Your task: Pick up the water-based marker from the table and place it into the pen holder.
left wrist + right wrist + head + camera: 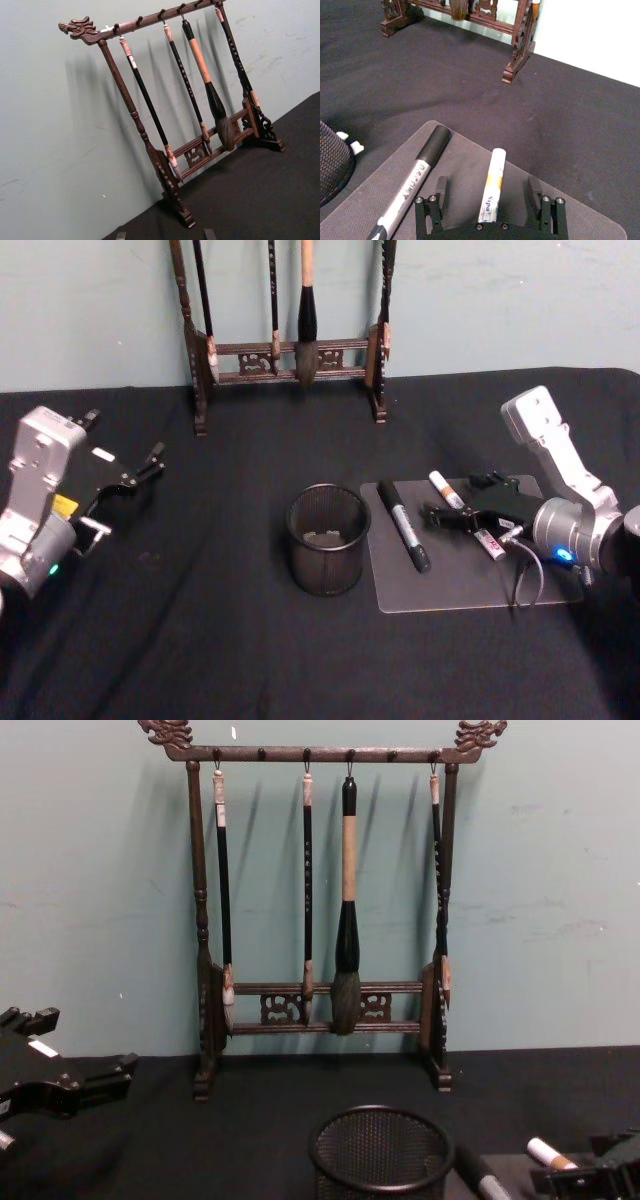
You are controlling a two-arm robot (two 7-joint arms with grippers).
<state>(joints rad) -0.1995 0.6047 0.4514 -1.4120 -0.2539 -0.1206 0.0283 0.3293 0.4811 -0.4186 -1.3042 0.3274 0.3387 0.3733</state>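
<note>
Right pincer [487,184] wide open, empty, straddling water-based marker [496,167]: likely light, rigid, slick; grip mid-barrel. Pen holder [327,540] at marker's 9 o'clock. Left pincer [150,462] open, parked.

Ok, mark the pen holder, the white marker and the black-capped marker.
pen holder [326,562]: head view, on its front mesh wall.
white marker [493,184]: right wrist view, on the middle of its barrel.
black-capped marker [403,525]: head view, on its mid-barrel.
</note>
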